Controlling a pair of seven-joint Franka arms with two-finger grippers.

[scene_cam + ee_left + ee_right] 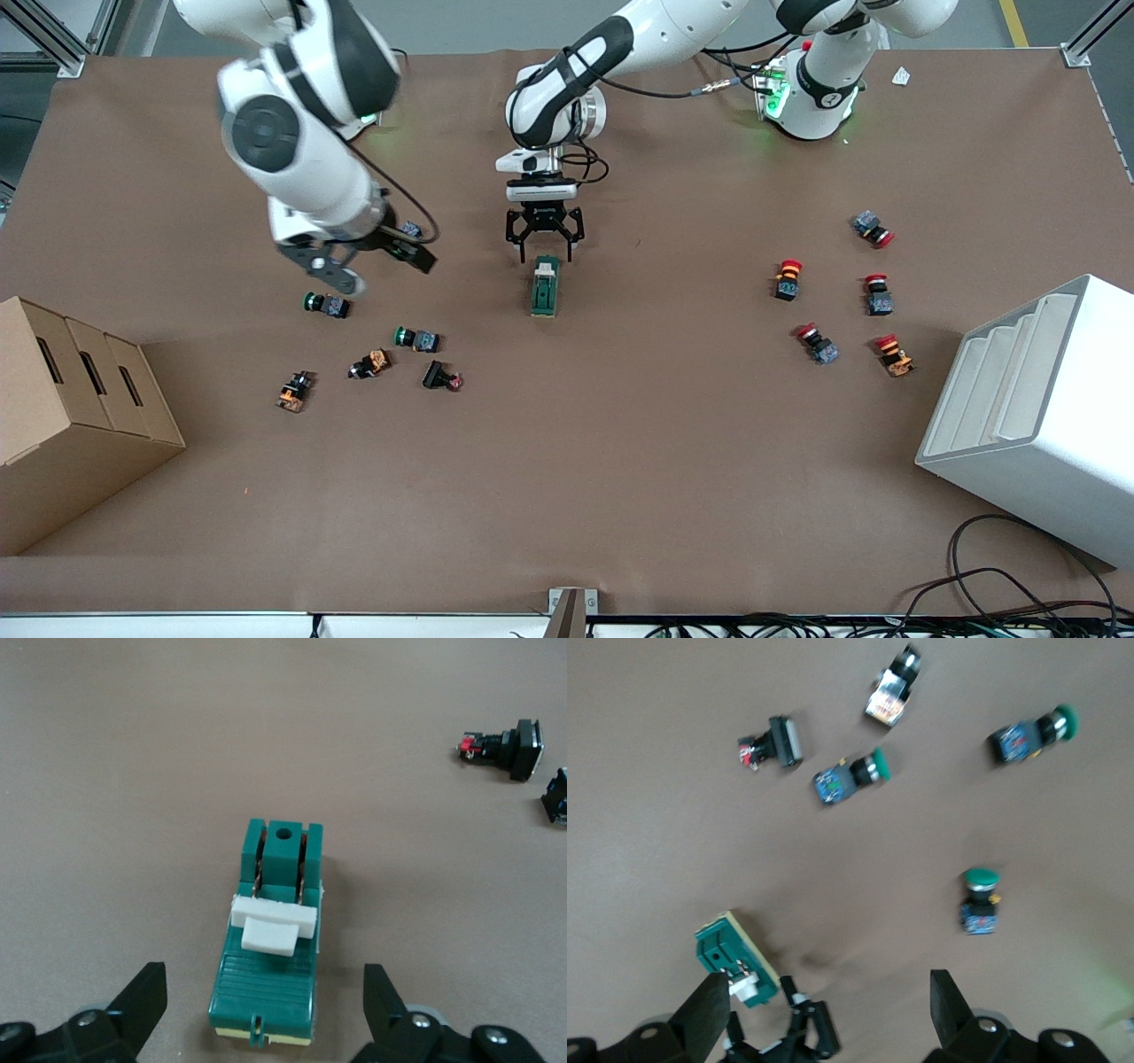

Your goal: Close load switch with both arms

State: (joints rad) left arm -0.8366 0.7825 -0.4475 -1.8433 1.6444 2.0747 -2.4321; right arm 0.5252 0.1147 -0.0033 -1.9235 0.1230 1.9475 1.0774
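Note:
The load switch (545,286) is a dark-green block lying mid-table, with its white lever (547,264) at the end farther from the front camera. My left gripper (543,239) hangs open just over that lever end, and nothing is between its fingers. In the left wrist view the switch (270,939) lies between the two spread fingertips (142,1001), not touching them. My right gripper (379,268) is open and empty in the air, toward the right arm's end of the table from the switch. The right wrist view shows the switch (735,957) beside one fingertip (709,1014).
Green, orange and black push-buttons (416,338) lie scattered toward the right arm's end, one green one (326,305) just below the right gripper. Red push-buttons (787,279) lie toward the left arm's end. A cardboard box (71,416) and a white bin (1036,416) stand at the table's ends.

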